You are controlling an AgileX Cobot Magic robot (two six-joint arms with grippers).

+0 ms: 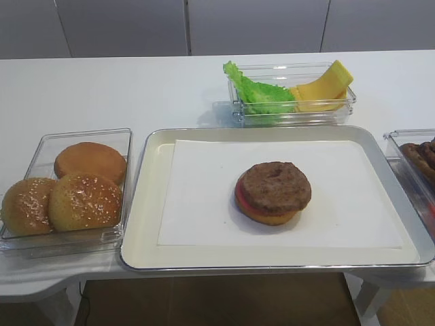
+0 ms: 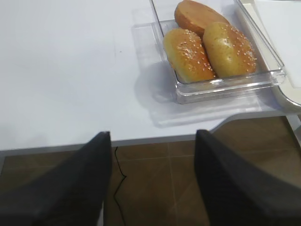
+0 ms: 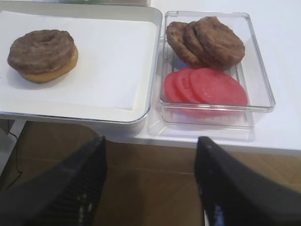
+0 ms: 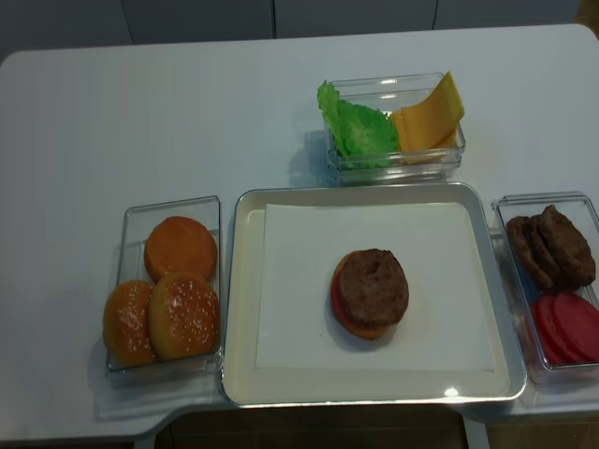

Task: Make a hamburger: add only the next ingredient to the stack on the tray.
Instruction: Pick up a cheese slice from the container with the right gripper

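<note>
The stack sits on the white paper liner of the tray: tan bun bottom, a red slice, a brown patty on top. The yellow cheese leans in a clear container behind the tray, beside green lettuce. Neither gripper appears in the two high views. In its wrist view my right gripper is open and empty, hanging over the floor in front of the table edge. My left gripper is likewise open and empty, off the table's front edge.
A clear box of sesame buns stands left of the tray. Another clear box with brown patties and red slices stands at its right.
</note>
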